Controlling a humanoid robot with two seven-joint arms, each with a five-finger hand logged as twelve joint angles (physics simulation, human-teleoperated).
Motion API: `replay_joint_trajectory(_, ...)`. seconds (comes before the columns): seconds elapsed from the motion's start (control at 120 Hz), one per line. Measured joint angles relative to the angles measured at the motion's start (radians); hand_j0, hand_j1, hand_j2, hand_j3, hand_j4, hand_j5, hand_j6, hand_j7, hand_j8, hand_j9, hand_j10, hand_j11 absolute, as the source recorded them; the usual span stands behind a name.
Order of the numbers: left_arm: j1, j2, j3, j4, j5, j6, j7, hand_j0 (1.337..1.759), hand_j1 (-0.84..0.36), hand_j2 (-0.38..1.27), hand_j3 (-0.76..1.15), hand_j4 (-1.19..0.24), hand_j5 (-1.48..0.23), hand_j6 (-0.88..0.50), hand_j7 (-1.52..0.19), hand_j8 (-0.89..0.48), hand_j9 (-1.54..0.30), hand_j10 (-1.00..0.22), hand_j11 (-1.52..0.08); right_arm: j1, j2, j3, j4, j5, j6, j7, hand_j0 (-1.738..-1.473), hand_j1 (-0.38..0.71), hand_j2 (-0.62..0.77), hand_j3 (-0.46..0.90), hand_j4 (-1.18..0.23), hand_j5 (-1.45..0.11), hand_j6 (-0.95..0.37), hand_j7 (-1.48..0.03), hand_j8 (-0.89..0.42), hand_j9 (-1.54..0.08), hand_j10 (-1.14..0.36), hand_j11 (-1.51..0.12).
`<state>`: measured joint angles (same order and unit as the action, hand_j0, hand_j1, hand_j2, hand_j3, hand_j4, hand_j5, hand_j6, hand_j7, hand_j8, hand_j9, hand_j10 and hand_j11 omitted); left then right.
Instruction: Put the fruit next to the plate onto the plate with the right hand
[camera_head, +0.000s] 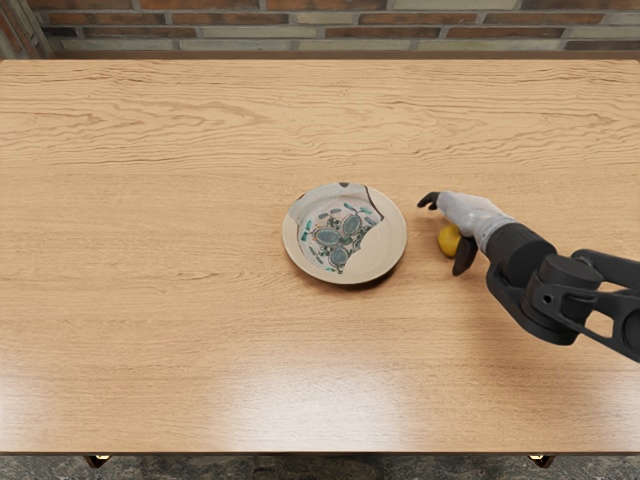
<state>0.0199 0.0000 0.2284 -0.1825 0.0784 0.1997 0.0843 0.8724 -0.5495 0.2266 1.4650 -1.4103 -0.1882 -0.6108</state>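
Right hand (468, 218), as you had it at this instant: poised over the fruit (448, 241), fingers (430, 200) extended toward the plate (388, 228) and wrapped round nothing, thumb hanging on the near side. The small yellow fruit lay on the table (150, 300) just beside the plate's right rim, half hidden beneath your palm; no long axis could be made out. The plate lay to the fruit's left in the picture, so your carry would probably run that way.

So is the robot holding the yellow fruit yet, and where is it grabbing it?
It cannot be told. The right hand lies over the top of the yellow fruit, which is beside the plate, but no grip shows.
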Motion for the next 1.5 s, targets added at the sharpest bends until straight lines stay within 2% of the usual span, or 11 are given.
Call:
replay_joint_trajectory(0.15, 0.000, 0.000, 0.000, 0.000, 0.000, 0.000, 0.000, 1.658, 0.35, 0.00, 0.00, 0.00, 0.00, 0.00, 0.00, 0.00, 0.00, 0.00, 0.00, -0.001, 0.001, -0.007, 0.001, -0.009, -0.016, 0.000, -1.656, -0.04, -0.04, 0.00, -0.27, -0.34, -0.27, -0.34, -0.27, -0.34, -0.26, -0.34)
replay_joint_trajectory(0.458, 0.000, 0.000, 0.000, 0.000, 0.000, 0.000, 0.000, 1.658, 0.35, 0.00, 0.00, 0.00, 0.00, 0.00, 0.00, 0.00, 0.00, 0.00, 0.00, -0.006, -0.001, -0.009, 0.007, -0.012, -0.036, 0.000, -1.658, 0.07, -0.06, 0.00, -0.35, -0.45, -0.35, -0.45, -0.35, -0.45, -0.35, -0.45)
replay_joint_trajectory(0.983, 0.000, 0.000, 0.000, 0.000, 0.000, 0.000, 0.000, 1.658, 0.35, 0.00, 0.00, 0.00, 0.00, 0.00, 0.00, 0.00, 0.00, 0.00, 0.00, -0.030, -0.003, -0.009, 0.011, -0.013, -0.068, 0.000, -1.658, 0.16, -0.08, 0.00, -0.43, -0.56, -0.43, -0.56, -0.43, -0.56, -0.43, -0.56)
replay_joint_trajectory(1.075, 0.000, 0.000, 0.000, 0.000, 0.000, 0.000, 0.000, 1.658, 0.35, 0.00, 0.00, 0.00, 0.00, 0.00, 0.00, 0.00, 0.00, 0.00, 0.00, -0.031, -0.002, -0.010, 0.011, -0.013, -0.073, 0.000, -1.658, 0.20, -0.06, 0.00, -0.47, -0.61, -0.47, -0.61, -0.47, -0.61, -0.47, -0.61)
replay_joint_trajectory(1.233, 0.000, 0.000, 0.000, 0.000, 0.000, 0.000, 0.000, 1.658, 0.35, 0.00, 0.00, 0.00, 0.00, 0.00, 0.00, 0.00, 0.00, 0.00, 0.00, -0.032, -0.001, -0.019, 0.012, -0.019, -0.076, -0.001, -1.656, 0.28, 0.04, 0.01, -0.58, -0.69, -0.56, -0.72, -0.41, -0.71, -0.42, -0.73)
replay_joint_trajectory(1.242, 0.000, 0.000, 0.000, 0.000, 0.000, 0.000, 0.000, 1.658, 0.35, 0.00, 0.00, 0.00, 0.00, 0.00, 0.00, 0.00, 0.00, 0.00, 0.00, -0.032, -0.001, -0.019, 0.012, -0.018, -0.076, -0.001, -1.656, 0.28, 0.06, -0.02, -0.58, -0.70, -0.57, -0.72, -0.41, -0.71, -0.42, -0.73)
replay_joint_trajectory(1.292, 0.000, 0.000, 0.000, 0.000, 0.000, 0.000, 0.000, 1.658, 0.35, 0.00, 0.00, 0.00, 0.00, 0.00, 0.00, 0.00, 0.00, 0.00, 0.00, -0.032, 0.000, -0.020, 0.012, -0.018, -0.076, -0.001, -1.658, 0.29, 0.06, 0.02, -0.60, -0.72, -0.59, -0.75, -0.39, -0.74, -0.40, -0.76)
replay_joint_trajectory(1.417, 0.000, 0.000, 0.000, 0.000, 0.000, 0.000, 0.000, 1.658, 0.35, 0.00, 0.00, 0.00, 0.00, 0.00, 0.00, 0.00, 0.00, 0.00, 0.00, -0.032, -0.001, -0.021, 0.013, -0.017, -0.077, -0.001, -1.663, 0.30, 0.07, 0.01, -0.65, -0.80, -0.56, -0.82, -0.35, -0.81, -0.37, -0.83)
replay_joint_trajectory(1.5, 0.000, 0.000, 0.000, 0.000, 0.000, 0.000, 0.000, 1.658, 0.35, 0.00, 0.00, 0.00, 0.00, 0.00, 0.00, 0.00, 0.00, 0.00, 0.00, -0.031, -0.001, -0.020, 0.014, -0.017, -0.078, -0.001, -1.663, 0.31, 0.14, -0.04, -0.69, -0.85, -0.56, -0.87, -0.35, -0.87, -0.37, -0.88)
